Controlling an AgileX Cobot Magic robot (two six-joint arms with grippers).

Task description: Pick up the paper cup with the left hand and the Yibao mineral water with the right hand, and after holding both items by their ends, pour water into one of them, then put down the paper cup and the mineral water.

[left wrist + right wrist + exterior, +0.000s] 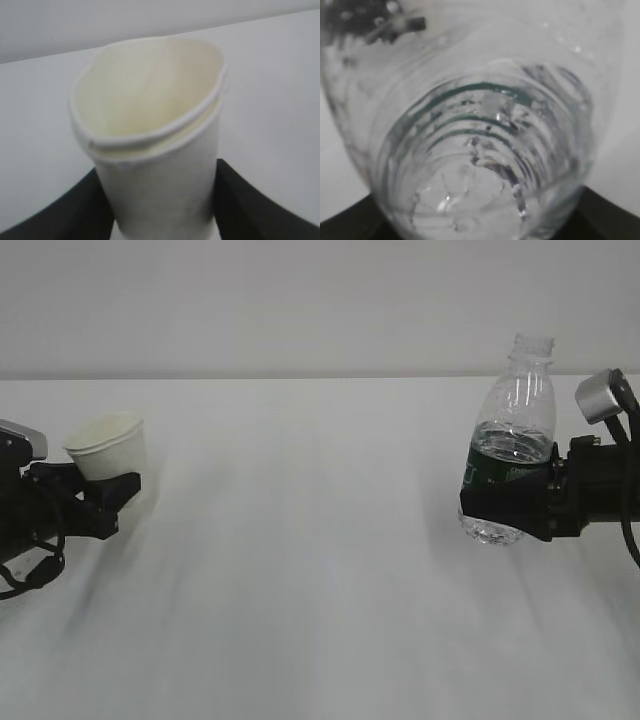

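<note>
On the left of the exterior view we see the left hand (112, 502), a black end effector, closed around the lower part of the paper cup (108, 446). The cup is held clear of the white desk (300, 570), tilted so its mouth leans toward the left and slightly up. In the left wrist view the paper cup (155, 145) fills most of the picture; its rolled rim is pressed out of round, with a crease on the left side, and the pale cream inside looks dry as far as we can tell. Two black fingers (250, 200) sit against the cup's lower wall, one on each side, touching it.

On the right, the right hand (510, 505) has its end effector shut around the Yibao mineral water (510, 440), gripping it at and just below the dark green label band. The bottle stands close to upright, leaning a little to the right at the top, with its neck open and no cap on it. Its base hangs above the desk. Water fills the lower part, up to about the label. The right wrist view looks along the ribbed bottle (480, 150) from very near, with water and droplets inside, and dark fingers (605, 215) at the bottom corners.

The cup and the bottle are well apart, with bare desk between them
</note>
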